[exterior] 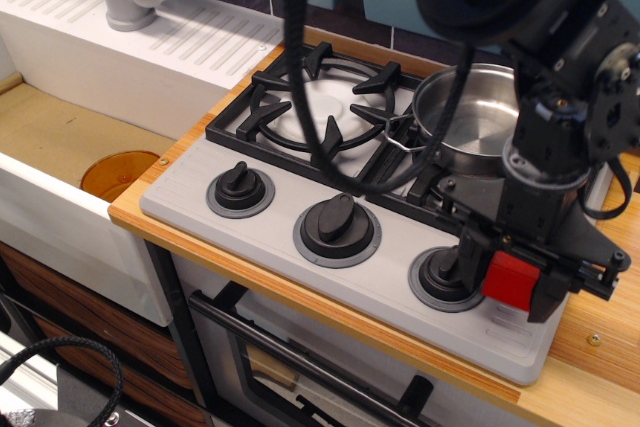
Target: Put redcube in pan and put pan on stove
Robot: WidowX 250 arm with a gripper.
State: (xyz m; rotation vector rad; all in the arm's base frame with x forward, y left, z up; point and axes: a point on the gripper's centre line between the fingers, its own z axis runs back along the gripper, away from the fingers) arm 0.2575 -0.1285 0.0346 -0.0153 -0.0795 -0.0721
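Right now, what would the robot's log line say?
gripper: shut on small red cube | shiny steel pan: on grey toy stove, right burner | cube: not yet in pan

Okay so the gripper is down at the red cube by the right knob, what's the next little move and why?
Probably lift straight up, then carry toward the pan. The gripper looks shut on the redcube, with a finger on each side of it, low over the stove front edge beside the right knob. The pan sits on the right burner behind, its rim higher than the cube, so height seems needed first.
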